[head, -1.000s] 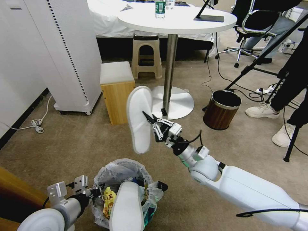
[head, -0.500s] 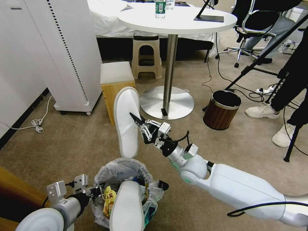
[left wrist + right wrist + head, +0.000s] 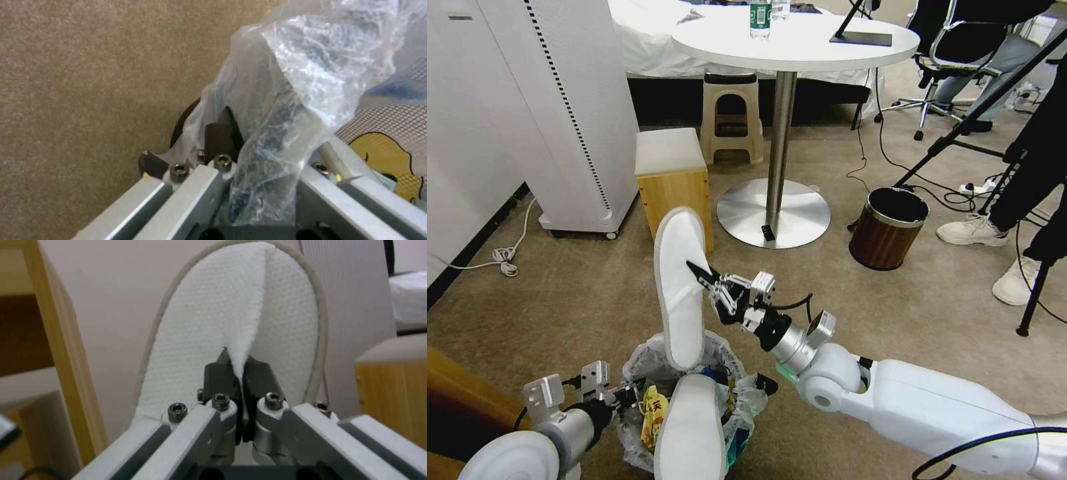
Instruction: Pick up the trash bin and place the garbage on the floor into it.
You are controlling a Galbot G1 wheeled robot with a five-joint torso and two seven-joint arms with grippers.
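Beige carpet (image 3: 587, 293) lies under everything. Low on the left, the left gripper (image 3: 620, 398) clamps the plastic-lined rim of the trash bin (image 3: 640, 363); the bin's lower half is cut off. Inside it lie a white slipper (image 3: 690, 427) and a yellow wrapper (image 3: 654, 410). Directly above it, the right gripper (image 3: 702, 275) pinches a second slipper (image 3: 679, 293), held upright with its heel at the rim.
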